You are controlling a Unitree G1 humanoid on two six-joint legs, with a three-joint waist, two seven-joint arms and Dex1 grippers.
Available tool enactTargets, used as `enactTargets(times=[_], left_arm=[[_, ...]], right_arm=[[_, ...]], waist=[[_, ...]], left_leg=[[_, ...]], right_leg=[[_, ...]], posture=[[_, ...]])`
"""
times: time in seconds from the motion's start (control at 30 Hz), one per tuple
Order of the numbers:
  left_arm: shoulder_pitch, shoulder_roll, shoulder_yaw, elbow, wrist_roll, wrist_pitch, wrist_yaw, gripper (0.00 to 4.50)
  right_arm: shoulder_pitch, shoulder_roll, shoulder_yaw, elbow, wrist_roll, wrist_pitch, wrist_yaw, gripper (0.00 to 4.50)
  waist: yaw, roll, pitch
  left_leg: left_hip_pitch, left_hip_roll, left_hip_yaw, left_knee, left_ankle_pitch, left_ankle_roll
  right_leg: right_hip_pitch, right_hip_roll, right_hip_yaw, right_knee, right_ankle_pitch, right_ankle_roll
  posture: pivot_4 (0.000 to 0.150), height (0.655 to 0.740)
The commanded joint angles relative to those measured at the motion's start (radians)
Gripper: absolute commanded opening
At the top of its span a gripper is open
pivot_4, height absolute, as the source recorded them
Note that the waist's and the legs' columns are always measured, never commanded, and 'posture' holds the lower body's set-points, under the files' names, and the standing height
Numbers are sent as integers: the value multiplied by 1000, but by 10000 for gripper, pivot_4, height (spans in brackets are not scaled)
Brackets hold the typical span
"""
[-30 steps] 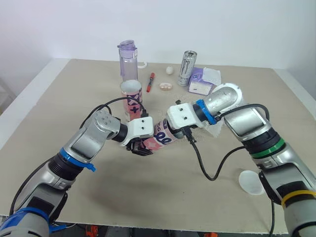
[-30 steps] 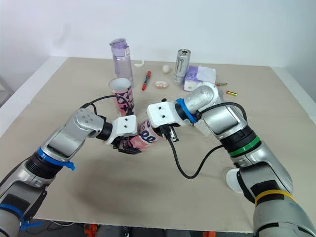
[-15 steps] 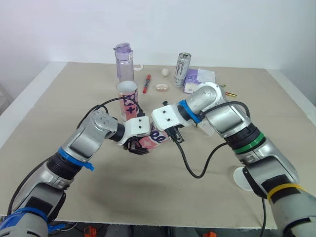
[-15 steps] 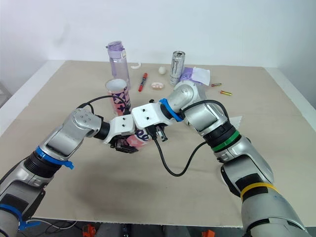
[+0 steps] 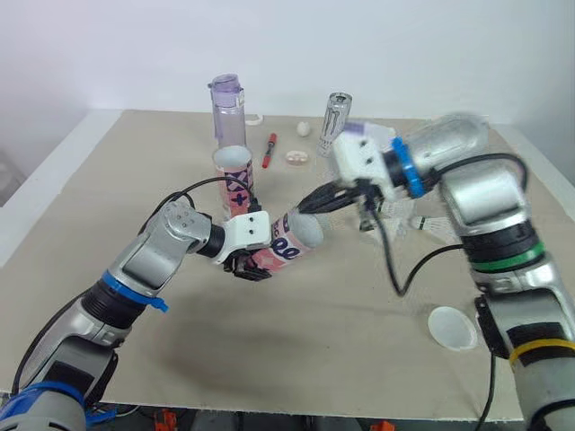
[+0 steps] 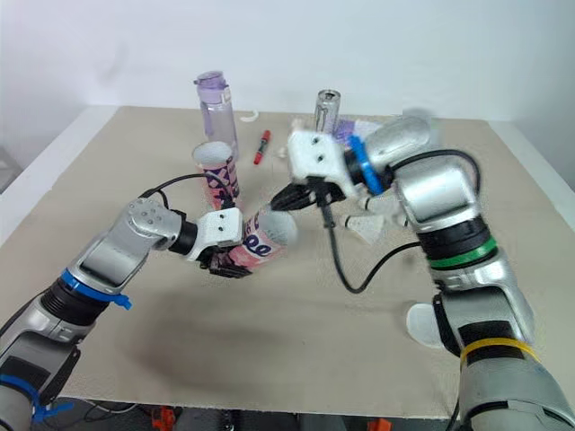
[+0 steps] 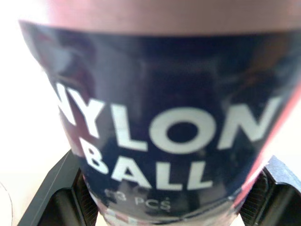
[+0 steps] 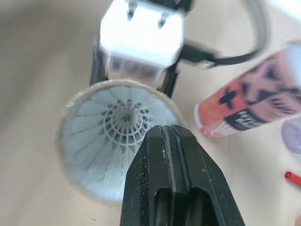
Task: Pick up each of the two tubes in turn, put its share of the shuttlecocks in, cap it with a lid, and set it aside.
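Observation:
My left gripper (image 5: pixel 252 262) is shut on a pink and navy tube (image 5: pixel 289 241), held tilted with its open mouth facing up and right. In the left wrist view the tube's label (image 7: pixel 164 136) sits between both fingers (image 7: pixel 59 193). A white shuttlecock (image 8: pixel 123 117) sits inside the tube's mouth (image 8: pixel 94 169). My right gripper (image 5: pixel 305 209) hovers just above and right of that mouth, shut with nothing in it. The second tube (image 5: pixel 235 180) stands upright behind, open at the top. Loose shuttlecocks (image 6: pixel 367 231) lie on the table under my right arm. A white lid (image 5: pixel 452 328) lies at the front right.
Along the back of the table (image 5: pixel 108 197) stand a purple bottle (image 5: pixel 225 111) and a silver can (image 5: pixel 337 113), with a red marker (image 5: pixel 269 151) and small bits between them. My right arm's cable (image 5: pixel 395 269) hangs in a loop over the table's middle.
My right gripper has risen a little and is still just above the tube's mouth. The left gripper still holds the tilted tube in place.

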Motion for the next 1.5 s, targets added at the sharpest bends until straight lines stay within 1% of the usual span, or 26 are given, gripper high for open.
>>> enactTargets(times=[0.03, 0.13, 0.23, 0.33, 0.4, 0.43, 0.47, 0.57, 0.73, 0.83, 1.1, 1.17, 1.2, 1.23, 1.37, 1.4, 1.43, 1.5], left_arm=[[40, 14, 34, 39, -14, -32, 14, 33750], [87, -18, 87, 62, -61, -106, 30, 33750], [132, -72, 143, 62, -130, -150, 42, 33750], [192, -179, 213, 52, -236, -217, 61, 33750], [216, -227, 236, 44, -280, -244, 67, 33750], [224, -241, 235, 50, -281, -266, 71, 33750], [232, -256, 234, 62, -275, -302, 77, 33750], [262, -306, 213, 109, -258, -384, 94, 33750], [297, -331, 160, 212, -190, -522, 99, 33750], [302, -337, 148, 244, -178, -558, 100, 33750], [310, -342, 120, 283, -163, -600, 94, 33750], [304, -345, 115, 287, -163, -598, 93, 33750], [302, -345, 114, 288, -162, -597, 93, 33750], [299, -345, 111, 290, -162, -593, 90, 33750], [295, -344, 105, 293, -169, -578, 76, 33750], [295, -343, 104, 292, -170, -575, 71, 33750], [295, -340, 100, 290, -170, -573, 65, 33750], [299, -336, 93, 283, -173, -565, 50, 33750]], right_arm=[[60, -99, -171, -87, 126, 156, -22, 1736], [160, -145, -266, -136, 182, 229, -68, 1736], [257, -166, -318, -212, 229, 282, -107, 1736], [418, -196, -379, -276, 242, 288, -142, 1736], [485, -216, -399, -291, 238, 274, -146, 1736], [503, -216, -412, -292, 243, 277, -153, 1736], [523, -218, -424, -294, 249, 282, -165, 1736], [608, -230, -446, -296, 247, 255, -196, 1736], [727, -243, -451, -293, 230, 185, -237, 1736], [767, -258, -450, -284, 222, 152, -248, 1736], [811, -324, -452, -238, 214, 83, -238, 1736], [829, -376, -441, -214, 206, 94, -208, 1736], [837, -396, -436, -205, 203, 97, -199, 6760], [856, -433, -425, -190, 186, 94, -180, 8551], [899, -516, -401, -153, 168, 106, -139, 27018], [902, -527, -397, -147, 168, 111, -134, 30637], [904, -539, -390, -141, 162, 112, -132, 36684], [904, -558, -372, -132, 148, 113, -126, 44421]], waist=[[0, 0, 0], [-1, 0, 0], [-1, 0, 0], [-1, 0, 0], [1, 0, 0], [1, -1, 1], [2, -1, 1], [-2, -1, 1], [-2, -1, 1], [-2, -1, 1], [-2, -1, 1], [-2, -1, 1], [-1, -1, 1], [0, -1, 1], [-1, -1, 1], [-1, -1, 1], [-1, -1, 1], [-1, 0, 1]], left_leg=[[0, 0, 0, 0, 0, 0], [1, 0, 1, -1, 0, 0], [1, 0, 1, -1, 0, 0], [1, 0, 1, -1, 0, 0], [1, 0, 1, -1, 0, 0], [1, -1, 0, 0, 0, 0], [-4, -3, 0, 2, 0, 0], [-4, -6, 3, 2, 0, 0], [-2, -6, 1, 1, 0, 0], [-2, -5, 1, 2, 0, 0], [-1, -5, 2, 3, 0, 0], [-1, -6, 2, 3, 0, 0], [-1, -6, 2, 3, 0, 0], [-1, -6, 1, 3, 0, 0], [-1, -7, 2, 3, 0, 0], [-1, -7, 2, 3, 0, 0], [-1, -7, 2, 3, 0, 0], [-1, -7, 2, 3, 0, 0]], right_leg=[[0, 0, 0, 0, 0, 0], [0, 0, 0, 0, -2, -3], [0, 0, 0, 0, -2, -2], [0, -1, 0, 0, -2, -1], [0, -1, 0, 0, -2, -1], [1, -2, 0, 0, -2, 0], [0, -5, 0, -2, 1, 6], [-1, -8, 2, -3, 2, 9], [1, -6, 2, -3, 2, 9], [0, -6, 2, -3, 2, 9], [1, -6, 3, -3, -2, 11], [1, -6, 3, -3, -2, 11], [1, -6, 3, -3, -2, 11], [2, -7, 3, -3, -2, 11], [2, -8, 3, -4, -3, 13], [2, -8, 3, -4, -3, 12], [2, -8, 3, -4, -3, 12], [2, -8, 3, -4, -3, 12]], posture=[[1500, 7400], [1500, 7400], [1500, 7400], [1500, 7400], [1500, 7400], [1500, 7400], [1500, 7400], [1500, 7400], [1500, 7400], [1500, 7400], [1500, 7400], [1500, 7400], [1500, 7400], [1500, 7400], [1500, 7400], [1500, 7400], [1500, 7400], [1500, 7400]])
